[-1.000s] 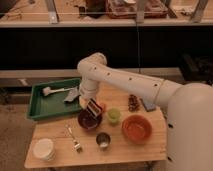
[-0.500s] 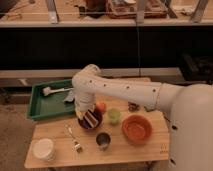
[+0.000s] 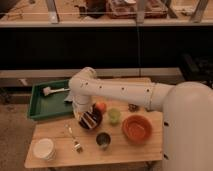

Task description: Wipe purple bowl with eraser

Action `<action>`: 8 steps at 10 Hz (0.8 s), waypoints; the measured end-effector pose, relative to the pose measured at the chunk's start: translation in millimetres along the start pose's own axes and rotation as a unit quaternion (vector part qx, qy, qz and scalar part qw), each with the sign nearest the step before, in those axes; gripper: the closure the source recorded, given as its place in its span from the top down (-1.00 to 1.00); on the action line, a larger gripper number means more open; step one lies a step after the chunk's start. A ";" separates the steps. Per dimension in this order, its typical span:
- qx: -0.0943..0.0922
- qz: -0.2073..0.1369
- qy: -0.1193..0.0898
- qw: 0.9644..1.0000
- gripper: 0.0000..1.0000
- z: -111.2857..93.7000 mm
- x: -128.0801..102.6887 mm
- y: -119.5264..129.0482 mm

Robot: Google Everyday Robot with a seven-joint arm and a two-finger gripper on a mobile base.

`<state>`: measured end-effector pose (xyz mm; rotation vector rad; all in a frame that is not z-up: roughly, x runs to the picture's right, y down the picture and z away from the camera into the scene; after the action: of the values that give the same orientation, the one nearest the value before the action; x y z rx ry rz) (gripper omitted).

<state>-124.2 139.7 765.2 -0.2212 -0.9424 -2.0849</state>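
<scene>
The purple bowl point(image 3: 95, 121) sits on the wooden table left of the small green cup point(image 3: 114, 116). The striped eraser point(image 3: 89, 120) is tilted above the bowl, over its left side. My gripper point(image 3: 85, 116) comes down from the white arm, right over the bowl's left half, and is shut on the eraser. The arm hides the bowl's far rim.
The orange bowl point(image 3: 136, 128) stands to the right. An orange fruit point(image 3: 101, 106) lies just behind the purple bowl. A dark metal cup point(image 3: 103, 140), a fork point(image 3: 75, 140) and a white bowl point(image 3: 43, 148) are in front. A green tray point(image 3: 42, 106) holds a brush point(image 3: 50, 90).
The arm's elbow has swung left, and the gripper with the eraser has shifted left and lower over the purple bowl. The other objects have not moved.
</scene>
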 end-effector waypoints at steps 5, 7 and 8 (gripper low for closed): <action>0.001 0.043 -0.006 0.999 -0.90 3.9 -30.5 37.2; -0.008 0.076 -0.005 0.997 -0.90 -0.3 -48.9 62.2; -0.014 0.084 -0.005 0.996 -0.90 -1.5 -50.0 71.2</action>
<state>-38.7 141.8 780.5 -0.3167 -0.8699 -1.9447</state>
